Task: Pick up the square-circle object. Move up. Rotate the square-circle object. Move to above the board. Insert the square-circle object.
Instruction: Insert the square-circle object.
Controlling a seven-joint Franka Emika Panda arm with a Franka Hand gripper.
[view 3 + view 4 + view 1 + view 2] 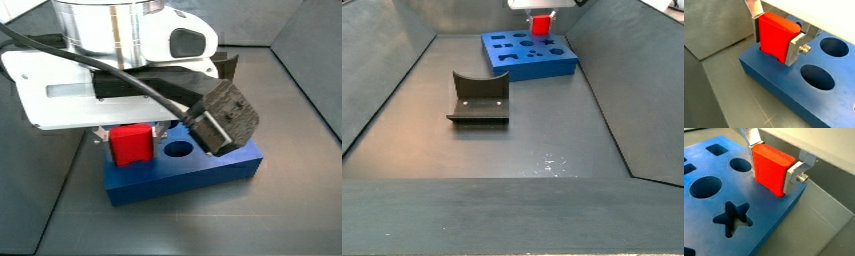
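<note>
Insertion stage, with the blue board (pixel 529 55) as the landmark. The board, a thick slab pierced by star, round and square cut-outs, lies on the grey floor at the far end of the enclosure; the dark fixture (pixel 478 98) stands well apart from it, nearer the camera in a side view. The gripper (pixel 775 164) hangs over one corner region of the board, its flat silver fingers (pixel 795 46) closed narrowly on the square-circle object (pixel 774 34), which is clamped between them. The red block's long axis stands upright, roughly perpendicular to the board's top face, and its lower end meets the board surface close to a corner in both wrist views; whether the legs have already entered a hole is hidden by the block's own body. Round holes (pixel 816 76) lie just beside it. By judgement, the coming move turns on this vertical alignment: the block points straight down from the fingers, so a descent along its long axis would seat it, provided the end profile matches the hole beneath.
</note>
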